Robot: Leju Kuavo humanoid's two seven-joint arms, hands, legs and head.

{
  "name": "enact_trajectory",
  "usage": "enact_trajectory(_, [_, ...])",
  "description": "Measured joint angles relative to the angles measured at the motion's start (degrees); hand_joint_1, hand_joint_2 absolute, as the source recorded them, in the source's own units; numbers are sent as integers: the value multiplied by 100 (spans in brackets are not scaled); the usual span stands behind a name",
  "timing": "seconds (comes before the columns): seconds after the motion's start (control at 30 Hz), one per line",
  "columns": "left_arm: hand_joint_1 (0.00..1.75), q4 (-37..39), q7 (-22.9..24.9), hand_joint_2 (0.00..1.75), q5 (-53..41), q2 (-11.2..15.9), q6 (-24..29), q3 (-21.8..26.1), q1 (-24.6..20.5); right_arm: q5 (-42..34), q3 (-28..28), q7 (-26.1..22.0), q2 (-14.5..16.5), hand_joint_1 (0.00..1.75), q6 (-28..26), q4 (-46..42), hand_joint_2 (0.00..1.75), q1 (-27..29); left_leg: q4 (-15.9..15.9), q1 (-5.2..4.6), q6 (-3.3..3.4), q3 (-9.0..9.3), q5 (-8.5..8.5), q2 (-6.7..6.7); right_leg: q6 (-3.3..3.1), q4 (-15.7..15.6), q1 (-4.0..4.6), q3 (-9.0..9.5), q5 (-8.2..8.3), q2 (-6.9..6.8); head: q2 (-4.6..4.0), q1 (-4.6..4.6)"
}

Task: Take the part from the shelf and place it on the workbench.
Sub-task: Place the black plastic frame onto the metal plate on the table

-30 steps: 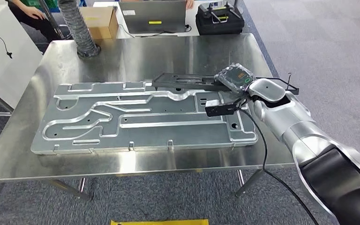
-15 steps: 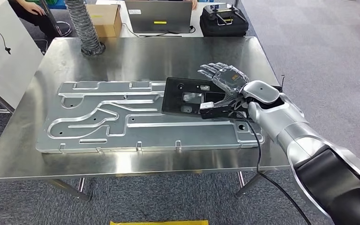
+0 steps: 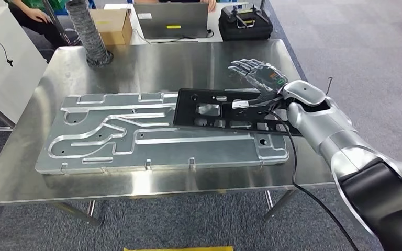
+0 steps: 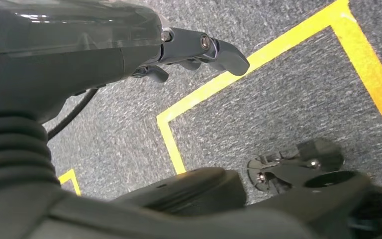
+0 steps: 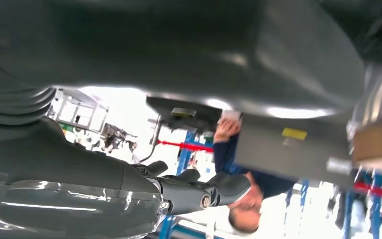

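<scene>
Hovering right hand (image 3: 258,78) over the far right part of the counter (image 3: 136,60); fingers (image 3: 243,67) spread and extended, nothing in its grasp; black part (image 3: 225,112) lies flat just below and beside the hand, its right end near the wrist, looks released; part rests on top of the large grey machined plate (image 3: 136,138), overlapping that plate's right far corner; plate spreads away from the hand toward the left, across most of the counter. Left hand (image 4: 199,47) hangs low over grey carpet floor (image 4: 288,99) with yellow tape lines (image 4: 258,55); fingers loosely extended, holding nothing. Beyond the hand at the counter's far edge: ribbed grey hose (image 3: 86,31), cardboard box (image 3: 110,23), laptop (image 3: 172,18), black case (image 3: 243,23); person's arm (image 3: 29,13) at far left corner.
</scene>
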Motion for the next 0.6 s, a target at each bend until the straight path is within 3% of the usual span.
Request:
enact_trajectory(0.07, [0, 0, 11, 0, 21, 3, 0, 12, 18, -163, -82, 24, -276, 0, 218, -248, 0, -114, 781, 15, -28, -360, -344, 1, -13, 11, 5, 0, -9, -16, 0, -1])
enact_trajectory(0.1, [0, -1, 19, 0, 31, 5, 0, 20, 27, -253, -126, 62, -451, 0, 310, -382, 0, -164, 1002, 22, -38, -470, -385, 1, -11, 22, 6, 2, -19, -24, 0, -1])
enact_trajectory(0.13, [0, -1, 25, 0, 42, 6, 0, 31, 34, -354, -177, 112, -644, 0, 368, -527, 0, -207, 1013, 28, -44, -484, -312, 2, -2, 37, 3, 6, -32, -33, 0, -1])
enact_trajectory(0.2, [0, 0, 21, 0, 66, 9, -1, 58, 45, -615, -341, 216, -1141, 0, 377, -828, 0, -256, 386, 50, -39, -207, 95, 1, 46, 80, -8, 23, -78, -52, 0, -1])
enact_trajectory(0.27, [0, 2, 2, 0, 81, 8, -5, 84, 58, -960, -602, 278, -1756, 0, 283, -1143, 0, -197, -291, 57, -8, 117, 359, -16, 121, 135, 12, 9, -128, -85, 1, 0])
enact_trajectory(0.3, [0, 3, -10, 0, 86, 7, -7, 93, 70, -1162, -766, 285, -2088, 0, 198, -1292, 0, -84, -452, 56, 21, 190, 384, -31, 157, 150, 25, 3, -141, -107, 1, 1])
enact_trajectory(0.43, [0, 4, -36, 0, 85, 8, -17, 108, 114, -1980, -1713, 269, -3431, 0, -291, -1868, 0, 985, -529, 67, 193, 240, 366, -105, 295, 171, 23, 59, -224, -139, 2, 6])
enact_trajectory(0.5, [0, 4, -42, 0, 84, 8, -32, 110, 113, -2192, -2349, 261, -3941, 0, -568, -2019, 0, 1755, -558, 77, 257, 258, 373, -116, 364, 611, -3, -132, -510, -59, 2, 9])
enact_trajectory(0.57, [0, 4, -42, 0, 84, 8, -53, 113, 114, -2149, -3156, 204, -4262, 0, -792, -2096, 0, 2678, -561, 71, 287, 258, 363, -120, 412, 1373, -15, -510, -847, -13, 2, 9])
enact_trajectory(0.6, [0, 3, -31, 0, 86, 9, -65, 115, 118, -2058, -3622, 187, -4334, 0, -850, -2109, 0, 3158, -560, 65, 295, 258, 358, -119, 422, 1637, -26, -655, -911, -7, 1, 9])
